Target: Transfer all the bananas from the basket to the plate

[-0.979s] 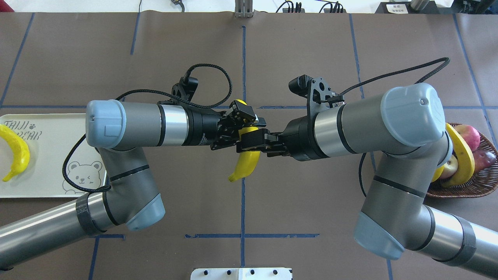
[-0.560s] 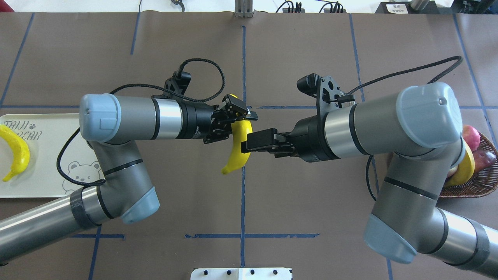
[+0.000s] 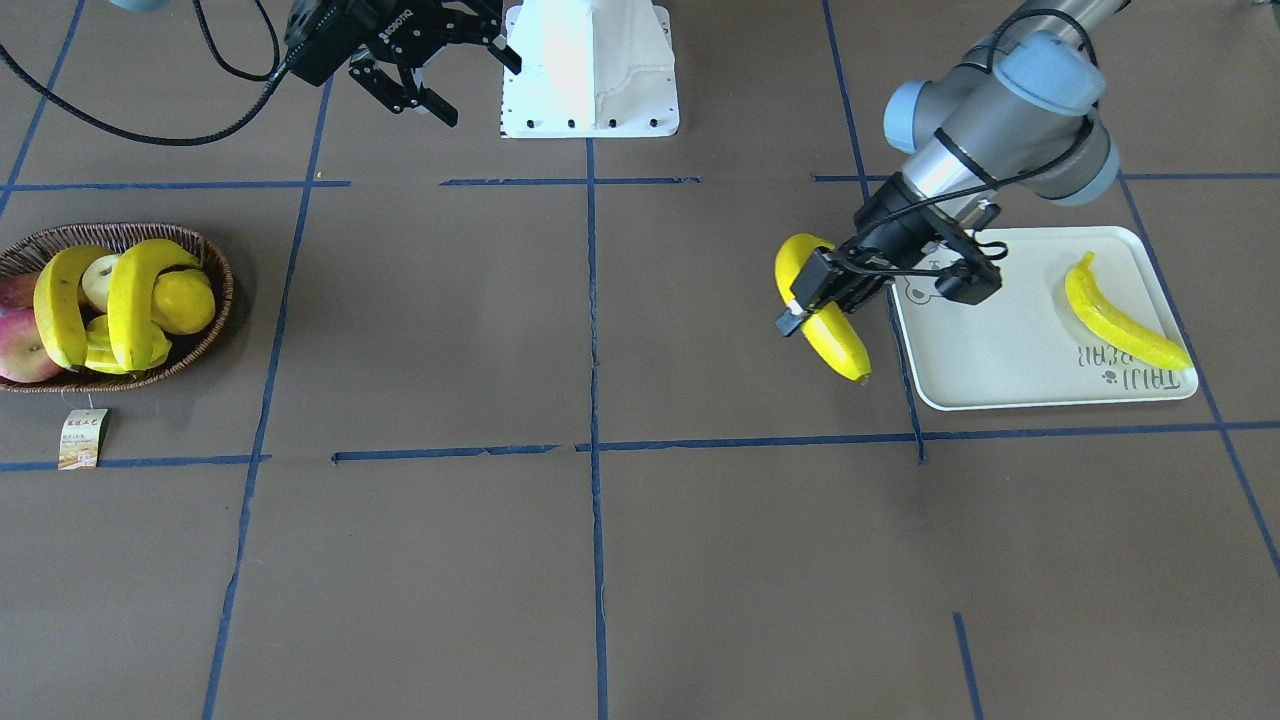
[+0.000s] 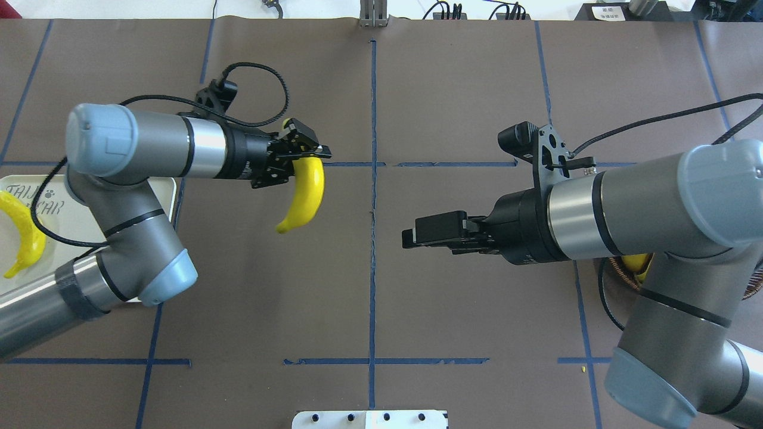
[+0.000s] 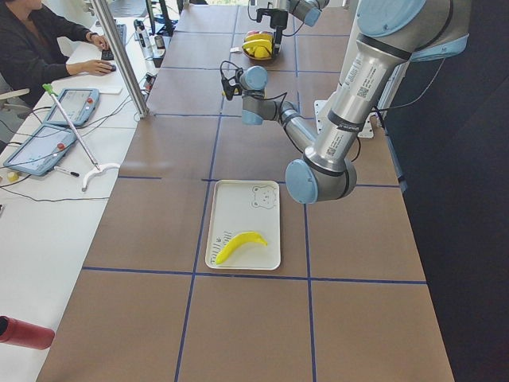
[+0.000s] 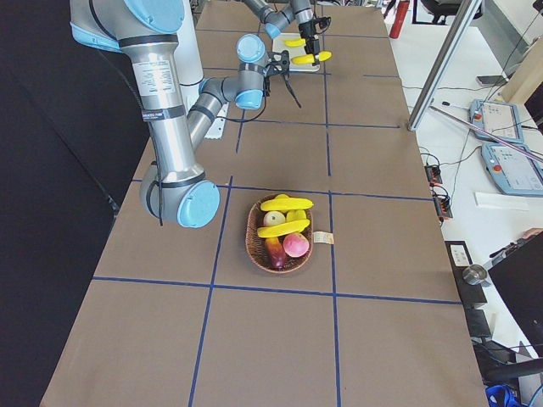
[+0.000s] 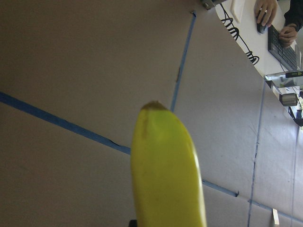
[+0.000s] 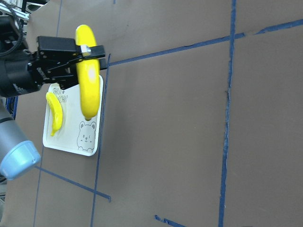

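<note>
We see one smooth, curved banana clamped near its top in our left gripper, in the air near the plate. That flat cream plate holds a second banana. The oval wicker basket holds two more bananas among apples. Our right gripper hangs spread and empty

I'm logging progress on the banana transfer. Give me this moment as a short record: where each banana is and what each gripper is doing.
left gripper: shut on the held banana, in the air, short of the plate
right gripper: open, empty, apart from the basket
on plate: one placed banana
in basket: two bananas
progress: one placed, one in transit, two to go
</note>
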Tool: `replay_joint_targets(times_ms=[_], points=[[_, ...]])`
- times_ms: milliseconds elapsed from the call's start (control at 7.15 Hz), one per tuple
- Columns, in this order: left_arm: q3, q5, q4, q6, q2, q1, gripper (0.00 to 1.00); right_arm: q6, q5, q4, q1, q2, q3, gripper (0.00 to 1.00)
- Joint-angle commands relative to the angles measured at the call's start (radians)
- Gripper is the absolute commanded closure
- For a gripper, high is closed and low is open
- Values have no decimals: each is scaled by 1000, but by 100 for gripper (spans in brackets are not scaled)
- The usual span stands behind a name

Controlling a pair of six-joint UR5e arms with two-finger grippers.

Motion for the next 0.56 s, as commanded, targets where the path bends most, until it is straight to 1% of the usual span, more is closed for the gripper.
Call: replay_joint_targets(times_ms=[0, 140, 280, 420], points=[[-22, 26, -8, 225, 260, -36, 100, -1, -5, 0, 31, -50, -2, 0], [-20, 61, -12, 291, 356, -37, 100, -1, -7, 0, 40, -51, -10, 0], [-22, 66, -14, 318, 409, -37, 100, -1, -13, -1, 45, -52, -13, 0], [-20, 72, -14, 321, 434, -37, 99, -1, -13, -1, 48, -54, -19, 0]])
